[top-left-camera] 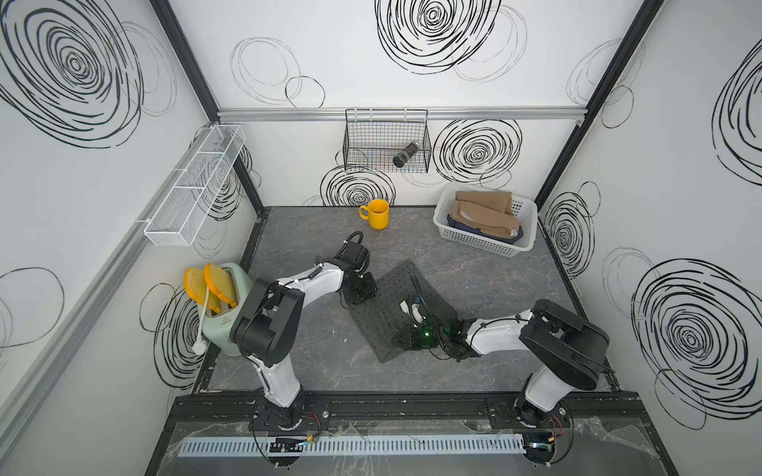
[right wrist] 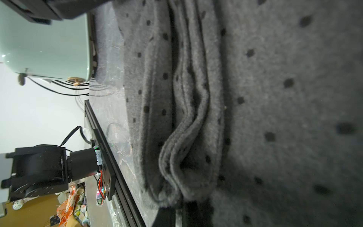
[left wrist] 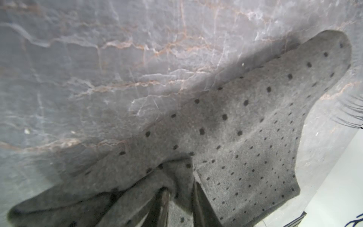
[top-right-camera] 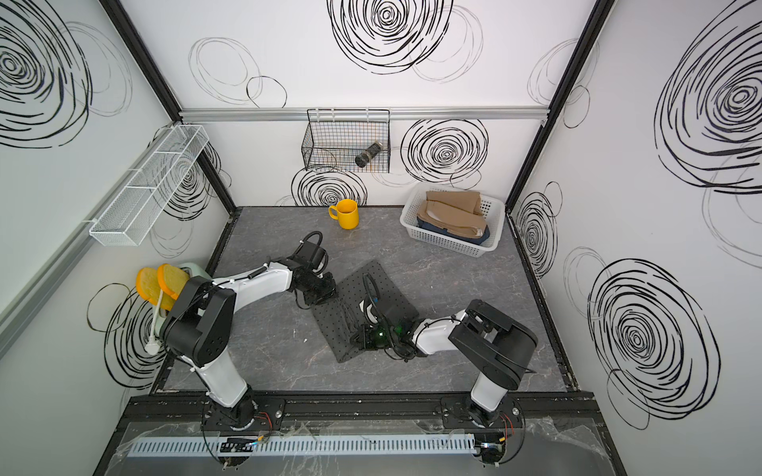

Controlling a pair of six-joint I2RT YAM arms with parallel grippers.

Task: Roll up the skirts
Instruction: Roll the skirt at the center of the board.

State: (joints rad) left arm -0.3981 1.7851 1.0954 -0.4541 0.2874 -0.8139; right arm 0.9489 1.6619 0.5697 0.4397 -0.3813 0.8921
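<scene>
The dark grey skirt with small black dots point(top-left-camera: 391, 288) point(top-right-camera: 396, 298) lies partly folded in the middle of the table. My left gripper point(top-left-camera: 363, 290) point(top-right-camera: 323, 290) sits at its left edge; in the left wrist view the gripper point(left wrist: 180, 198) pinches a fold of the dotted skirt point(left wrist: 245, 137). My right gripper point(top-left-camera: 399, 336) point(top-right-camera: 358, 336) is at the skirt's near side, and in the right wrist view the gripper point(right wrist: 180, 212) is shut on bunched layers of the skirt point(right wrist: 275, 98). The tan skirt point(top-left-camera: 482, 214) lies over the denim skirt point(top-left-camera: 453, 225) in a white basket point(top-left-camera: 482, 244).
A yellow mug point(top-left-camera: 377, 214) stands at the back of the table. A mint toaster point(top-left-camera: 224, 317) with bread slices stands at the left edge. A black wire basket point(top-left-camera: 385, 142) hangs on the back wall and a white mesh shelf point(top-left-camera: 194, 189) on the left wall.
</scene>
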